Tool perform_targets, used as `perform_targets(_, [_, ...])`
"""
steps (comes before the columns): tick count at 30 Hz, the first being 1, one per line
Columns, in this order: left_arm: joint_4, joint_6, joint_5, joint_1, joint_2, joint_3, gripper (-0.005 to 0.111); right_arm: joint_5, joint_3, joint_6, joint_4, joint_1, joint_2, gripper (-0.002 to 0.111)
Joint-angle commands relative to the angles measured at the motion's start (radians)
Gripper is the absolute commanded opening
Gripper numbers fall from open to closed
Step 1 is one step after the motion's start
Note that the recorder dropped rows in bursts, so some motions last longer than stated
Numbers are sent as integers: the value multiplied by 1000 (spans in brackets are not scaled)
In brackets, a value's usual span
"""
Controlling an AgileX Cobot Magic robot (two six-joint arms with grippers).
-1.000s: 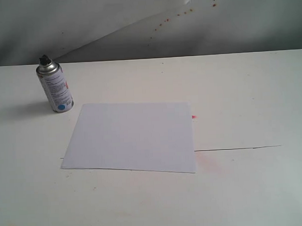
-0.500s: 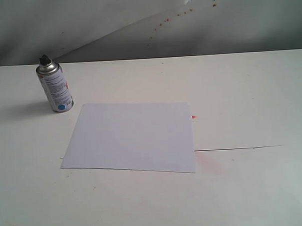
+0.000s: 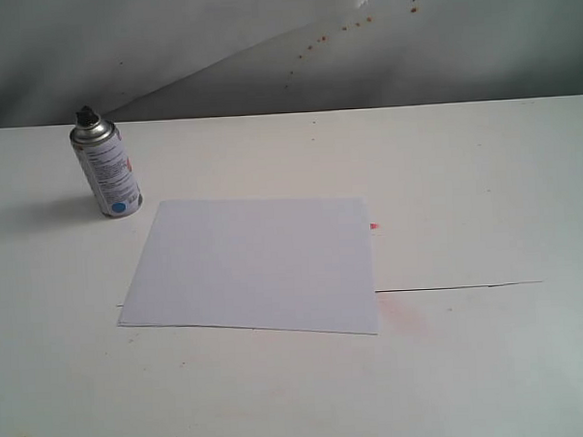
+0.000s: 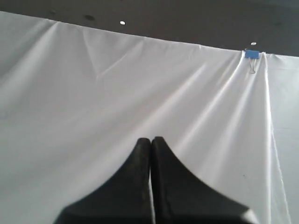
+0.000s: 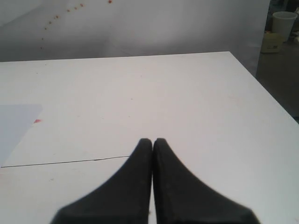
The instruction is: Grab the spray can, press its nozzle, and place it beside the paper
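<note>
Left jaws: clenched, the two black tips pressed flat together with nothing between them.
Left jaws, facing: a creased white cloth (image 4: 117,93) hung as a backdrop, with a blue binder clip (image 4: 252,54) pinching its upper edge. No desk shows in the left wrist view.
Right jaws: also clenched tip to tip and holding nothing.
Right jaws, facing: out over the white desk (image 5: 187,93), well apart from the task's things. A corner of the paper (image 5: 14,126) shows at the edge of the right wrist view, with a small red spot (image 5: 37,121) just beside it.
Arms: neither one shows in the exterior view.
Paper: a blank white sheet lying flat near the middle of the desk, its long sides running across the exterior view.
Spray can (image 3: 106,173): stands on its base on the desk, near the paper's far left corner but not touching it.
Can's long axis: upright, domed shoulder at the top and base down.
Nozzle (image 3: 87,115): a black button at the very top, pointing up. I cannot tell which way its spray hole faces.
Label: turned toward the exterior camera, with the blue dot low down.
Desk marks: a thin dark line (image 3: 459,288) runs right from the paper's edge, and a faint pink smear (image 3: 404,315) lies by the paper's near right corner.
Wall (image 3: 478,46): grey, with small red specks high up.
</note>
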Motion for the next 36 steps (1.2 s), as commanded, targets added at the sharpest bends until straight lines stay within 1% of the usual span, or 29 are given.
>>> perform_targets(1, [4,58,130,-6,249,-168,0,0,4,-4,-8,3,-3,0])
perform_targets(3, [4,89,161,-6,337,-221,0,0,4,-4,-8,3,-3,0])
perform_targets(5, [4,110,173,-6,417,-244,0,0,4,-4,-8,3,-3,0])
perform_targets(10, [4,115,169,-6,588,-248,0,0,4,-4,-8,3,-3,0])
perform_targets(15, [2,113,157,-6,697,-248,0,0,4,-4,-8,3,-3,0])
perform_targets(29, [-11,97,143,-6,843,-248,0,0,4,-4,-8,3,-3,0])
perform_targets(36, [-11,97,145,-6,851,-248,0,0,4,-4,-8,3,-3,0])
